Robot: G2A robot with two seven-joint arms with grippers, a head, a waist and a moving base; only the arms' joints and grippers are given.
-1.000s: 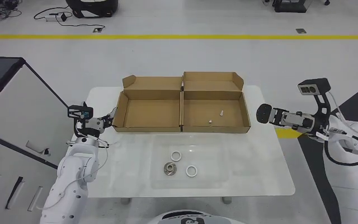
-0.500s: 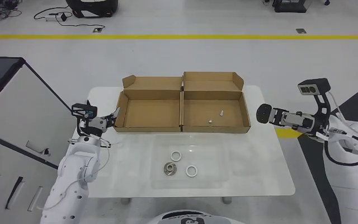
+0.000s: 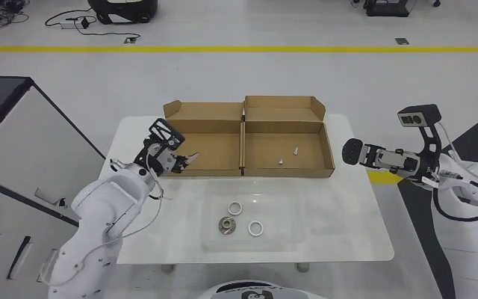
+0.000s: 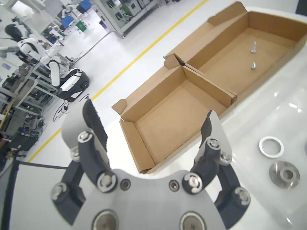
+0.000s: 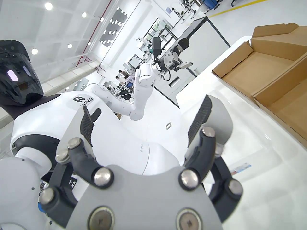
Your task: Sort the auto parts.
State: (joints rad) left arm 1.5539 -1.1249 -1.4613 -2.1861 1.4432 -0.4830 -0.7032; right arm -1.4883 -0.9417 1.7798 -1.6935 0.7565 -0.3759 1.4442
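1. My left end effector point(image 4: 148, 111) hung wide open and empty over the left box point(image 3: 213, 142), likely poised for a pickup.
2. Two rings point(image 3: 234, 208) and a metal flange point(image 3: 226, 223) lay unsorted on the surface point(image 3: 336, 217) in front of that box. Two bolts point(image 3: 297, 149) sat in the right box point(image 3: 261, 153) adjoining it.
3. My right end effector point(image 5: 146, 107), open and empty, waited well beyond that neighbour.
4. I saw no legible labels on the boxes or parts.

At the back of the desk point(image 3: 336, 217) the left box point(image 3: 216, 149) and the right box point(image 3: 261, 153) stand side by side, touching. In the right box lie a rear bolt point(image 3: 295, 149) and a front bolt point(image 3: 281, 160) (near each other). Before the boxes lie a rear ring point(image 3: 235, 208), a front ring point(image 3: 256, 227) and, left of that one, a flanged part point(image 3: 225, 223).
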